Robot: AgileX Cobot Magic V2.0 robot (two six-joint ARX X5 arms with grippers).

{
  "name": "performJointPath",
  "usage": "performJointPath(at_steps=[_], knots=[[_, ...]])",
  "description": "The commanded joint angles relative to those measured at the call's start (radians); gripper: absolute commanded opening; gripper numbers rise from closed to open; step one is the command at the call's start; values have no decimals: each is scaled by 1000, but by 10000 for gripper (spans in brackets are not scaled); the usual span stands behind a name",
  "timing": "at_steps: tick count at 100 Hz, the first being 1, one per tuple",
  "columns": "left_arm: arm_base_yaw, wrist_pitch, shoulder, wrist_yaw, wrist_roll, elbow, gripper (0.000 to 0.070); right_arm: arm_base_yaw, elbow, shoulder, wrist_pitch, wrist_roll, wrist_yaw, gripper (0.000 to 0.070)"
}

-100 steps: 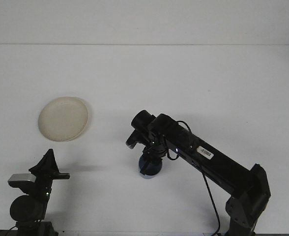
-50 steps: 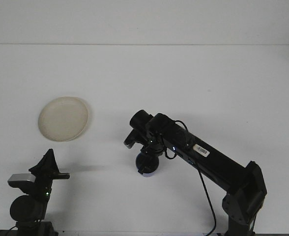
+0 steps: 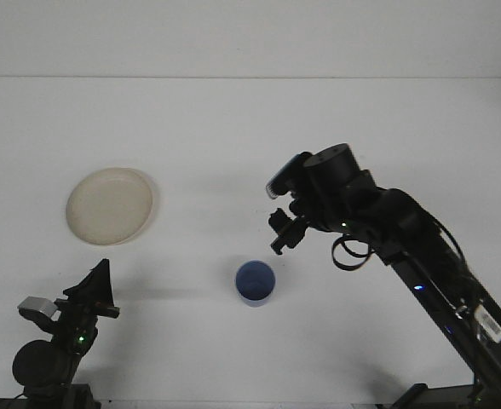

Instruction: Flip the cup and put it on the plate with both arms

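Note:
A blue cup (image 3: 256, 283) stands upright on the white table, mouth up, with nothing touching it. My right gripper (image 3: 282, 234) hangs above and to the right of the cup, clear of it, open and holding nothing. A cream plate (image 3: 110, 204) lies flat on the left side of the table with nothing on it. My left gripper (image 3: 96, 294) sits low at the front left, below the plate and well to the left of the cup.
The right arm (image 3: 421, 256) runs from the bottom right corner up toward the table's middle, with a cable looped under it. The table's far edge (image 3: 250, 77) meets the wall at the back.
The right gripper has let go of the cup and moved up and to the right. The cup now stands with its mouth up. The left gripper shifted slightly.

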Motion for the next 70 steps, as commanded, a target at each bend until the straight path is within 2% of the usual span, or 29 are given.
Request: performJointPath(at_steps=[1,12,27,44,60,64,70], knots=[[0,-8,16,58,-16,51,13,-13,-31,-51,51,21,0,379],[0,-114,76,77,-1,155,13,-67,-179,-177,169,21,4,379],[0,-206,244,143,81,321,13,-136,-492,-396,437,23,1,379],[-7,-293,502,229,204,545,13,-209,-834,-654,732,47,9,376],[-52,-404,735,298,340,750,21,-273,-1038,-849,797,46,67,375],[-69,-433,787,312,364,797,57,-288,-1075,-887,796,47,82,375],[-99,-473,863,319,388,861,206,-310,-1123,-942,795,46,101,375]])
